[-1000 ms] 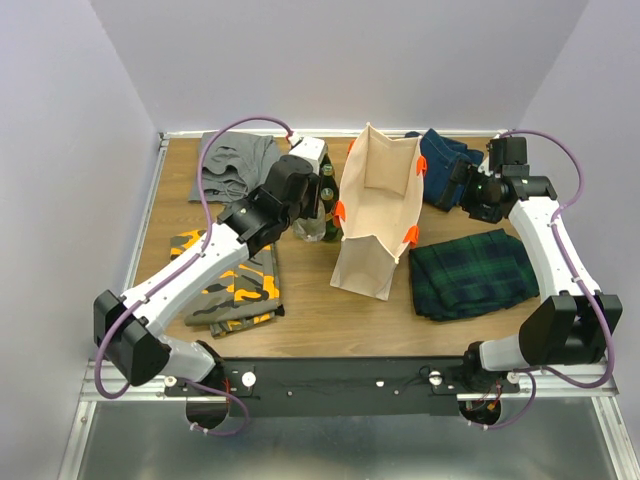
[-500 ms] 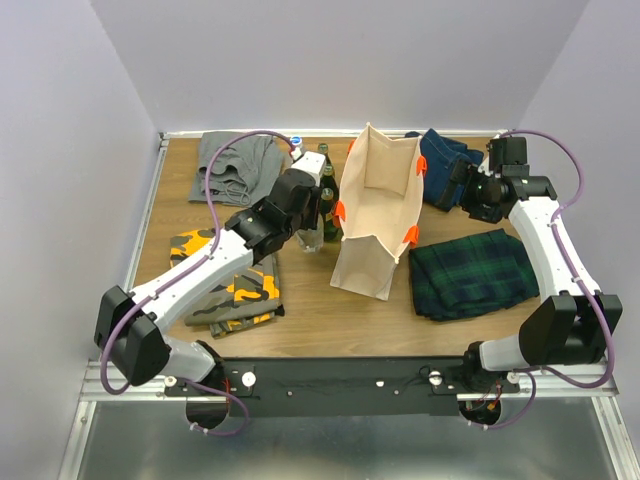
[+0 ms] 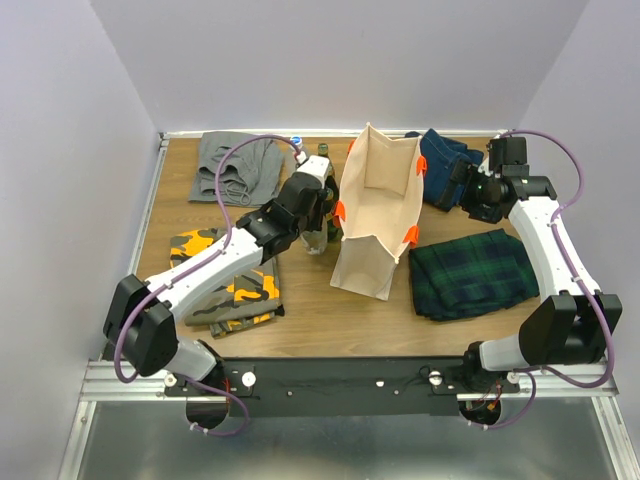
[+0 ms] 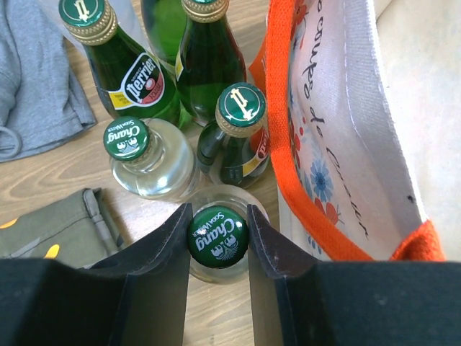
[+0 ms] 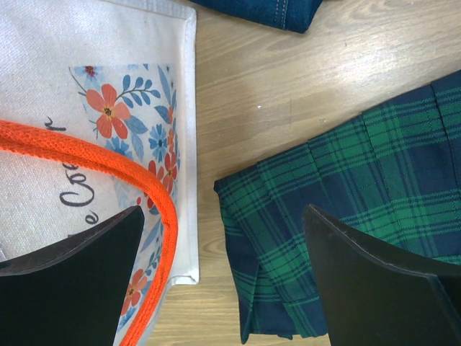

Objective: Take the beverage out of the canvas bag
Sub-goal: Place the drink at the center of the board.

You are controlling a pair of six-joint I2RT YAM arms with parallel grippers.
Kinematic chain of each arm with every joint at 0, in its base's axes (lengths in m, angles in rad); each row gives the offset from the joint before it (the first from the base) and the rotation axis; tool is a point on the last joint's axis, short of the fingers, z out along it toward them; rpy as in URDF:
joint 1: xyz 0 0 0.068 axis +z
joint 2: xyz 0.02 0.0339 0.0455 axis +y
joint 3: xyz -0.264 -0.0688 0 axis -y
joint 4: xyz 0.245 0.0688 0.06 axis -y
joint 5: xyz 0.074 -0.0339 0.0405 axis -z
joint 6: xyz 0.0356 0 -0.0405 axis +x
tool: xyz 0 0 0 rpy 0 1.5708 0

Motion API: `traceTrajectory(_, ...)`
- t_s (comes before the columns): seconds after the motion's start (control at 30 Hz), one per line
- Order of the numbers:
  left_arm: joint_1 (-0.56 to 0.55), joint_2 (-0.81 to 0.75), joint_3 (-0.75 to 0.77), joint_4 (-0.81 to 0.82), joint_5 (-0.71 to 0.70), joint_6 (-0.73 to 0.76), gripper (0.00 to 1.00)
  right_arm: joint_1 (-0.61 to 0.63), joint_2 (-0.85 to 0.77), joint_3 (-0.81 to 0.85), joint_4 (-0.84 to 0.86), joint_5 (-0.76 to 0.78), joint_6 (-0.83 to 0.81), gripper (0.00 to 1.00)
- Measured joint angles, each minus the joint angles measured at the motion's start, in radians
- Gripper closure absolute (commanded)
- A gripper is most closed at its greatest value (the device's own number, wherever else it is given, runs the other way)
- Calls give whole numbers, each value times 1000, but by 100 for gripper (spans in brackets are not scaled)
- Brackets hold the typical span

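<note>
The canvas bag stands open in the middle of the table, cream with orange handles and a flower print. Just left of it, outside the bag, stands a cluster of bottles: green Perrier ones and a clear Chang soda water bottle. My left gripper is shut on the green cap of another clear Chang bottle, the beverage, beside the bag's left wall. Whether its base touches the table I cannot tell. My right gripper is open, hanging to the right of the bag.
Folded green plaid cloth lies right of the bag, jeans behind it. A grey garment lies at the back left. Camouflage clothes lie under my left arm. The table's raised rim runs along the left.
My left arm has come down a little with the bottle. The right arm and the bag have not moved.
</note>
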Motion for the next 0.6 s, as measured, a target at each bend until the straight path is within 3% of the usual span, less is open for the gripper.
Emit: traceTrajectory(0.6, 0, 26, -102, 84, 0, -26, 100, 0, 0, 0, 0, 0, 0, 0)
